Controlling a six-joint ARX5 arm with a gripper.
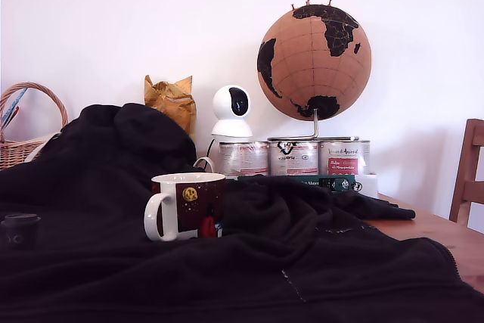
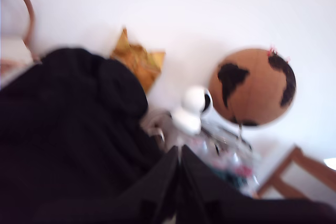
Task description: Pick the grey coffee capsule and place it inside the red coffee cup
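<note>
1. Home setting, looks like a living or dining room: wooden table (image 1: 423, 226) under a black blanket (image 1: 318, 262), wooden chair (image 1: 469, 179) at its edge.
2. Household decor along the white wall: cork globe (image 1: 314, 52), wicker basket (image 1: 23, 122), small indoor security camera (image 1: 231, 111).

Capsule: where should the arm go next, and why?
Probably swing toward the capsule, on the cloth at the exterior view's left, apart from the mug. The blurred wrist view shows the gripper, apparently shut, facing the globe, with no capsule in sight.
</note>
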